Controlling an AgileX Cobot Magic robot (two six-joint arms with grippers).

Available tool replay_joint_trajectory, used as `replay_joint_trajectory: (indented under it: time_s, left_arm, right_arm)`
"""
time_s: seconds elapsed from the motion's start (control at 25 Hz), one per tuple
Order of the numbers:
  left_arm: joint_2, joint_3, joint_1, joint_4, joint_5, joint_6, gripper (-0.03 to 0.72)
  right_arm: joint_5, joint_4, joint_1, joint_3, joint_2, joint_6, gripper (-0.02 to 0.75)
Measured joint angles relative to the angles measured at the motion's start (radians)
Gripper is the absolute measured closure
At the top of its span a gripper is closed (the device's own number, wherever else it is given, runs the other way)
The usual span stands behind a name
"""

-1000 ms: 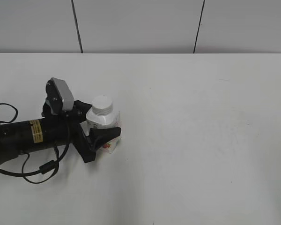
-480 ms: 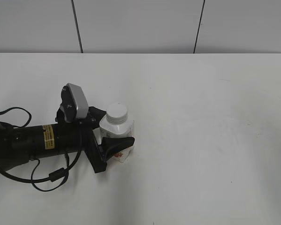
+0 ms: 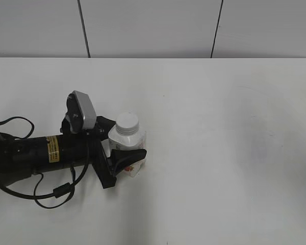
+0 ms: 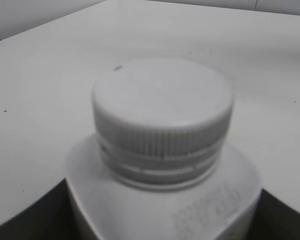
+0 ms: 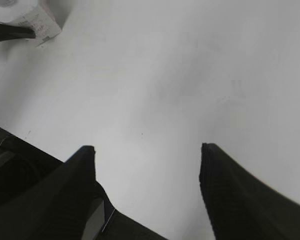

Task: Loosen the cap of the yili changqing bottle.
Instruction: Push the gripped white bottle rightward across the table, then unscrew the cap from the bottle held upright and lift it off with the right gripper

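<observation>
The yili changqing bottle (image 3: 126,150) stands upright on the left part of the white table (image 3: 219,153) in your exterior view, its cap (image 3: 127,122) seated on the neck. Your left arm lies low and nearly level, reaching in from the left edge, and the left gripper (image 3: 123,147) is clamped on the bottle's body below the shoulders: one black finger (image 3: 126,157) crosses the near side, while the far finger is mostly hidden behind the bottle. A grey wrist camera (image 3: 83,111) sits tilted on top of the arm, and a black cable (image 3: 51,191) loops beneath it. From the left wrist you see what the exterior cannot: the cap (image 4: 162,112) close up, with its ribbed edge and a ring below it, above the bottle's (image 4: 165,210) sloped shoulders. From the right wrist, the right gripper (image 5: 147,155) hangs over bare table with its two dark fingers (image 5: 220,180) well apart and nothing between them; the bottle (image 5: 27,17) shows only as a corner at far left, well apart.
</observation>
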State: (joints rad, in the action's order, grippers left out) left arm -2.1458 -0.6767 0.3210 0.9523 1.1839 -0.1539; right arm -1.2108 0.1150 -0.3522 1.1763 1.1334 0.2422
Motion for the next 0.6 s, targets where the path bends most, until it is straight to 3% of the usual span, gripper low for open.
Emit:
replay_joint_trajectory:
  time_s: [0.24, 0.6]
  left_arm:
    - [0.0, 0.0, 0.0, 0.0, 0.0, 0.0, 0.207]
    - [0.0, 0.0, 0.0, 0.0, -0.001, 0.0, 0.207]
  right_arm:
    - [-0.002, -0.057, -0.135, 0.178, 0.229, -0.024, 0.227]
    - [-0.005, -0.065, -0.258, 0.367, 0.487, -0.03, 0.227]
